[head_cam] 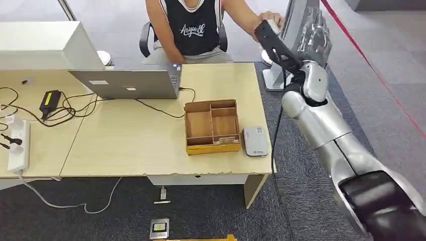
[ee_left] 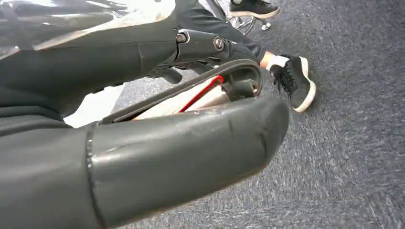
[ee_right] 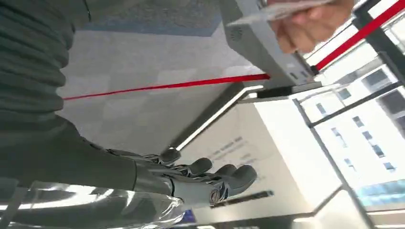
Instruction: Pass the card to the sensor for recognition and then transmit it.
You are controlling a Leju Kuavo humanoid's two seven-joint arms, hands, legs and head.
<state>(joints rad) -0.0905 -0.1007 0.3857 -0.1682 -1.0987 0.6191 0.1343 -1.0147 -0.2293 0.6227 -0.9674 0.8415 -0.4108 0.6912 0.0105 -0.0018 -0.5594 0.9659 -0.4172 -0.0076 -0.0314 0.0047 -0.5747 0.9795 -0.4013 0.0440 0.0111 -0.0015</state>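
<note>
The robot's right hand [head_cam: 314, 37] is raised at the far right, beyond the corner of the worktop [head_cam: 130, 145], its fingers [ee_right: 224, 179] spread and holding nothing as far as the right wrist view shows. The card [ee_right: 282, 10] looks to be in the person's hand [ee_right: 313, 24], a pale flat piece pinched just above the robot's fingers in that view; from the head view the person's hand [head_cam: 271, 20] reaches out to the robot's raised hand. The card seems to be with the seated person [head_cam: 193, 27], though whether the handover is only beginning or at its end, and whether the sensor step was done, I cannot tell from here. The sensor [head_cam: 255, 141], a small grey pad, lies on the near right of the worktop, just beside the wooden tray [head_cam: 211, 125] with its compartments. The left hand [ee_left: 191, 152] hangs low over the carpet; whether its fingers are wide or closed I cannot tell, since the thick thumb hides them. Further left stand a laptop [head_cam: 128, 83], a black power brick [head_cam: 49, 100] with tangled cables and a white power strip [head_cam: 17, 143]. A grey stand [head_cam: 294, 45] rises right behind the raised hand, close enough to crowd any move back, and the person's shoe [ee_left: 296, 81] is near the hanging arm.
</note>
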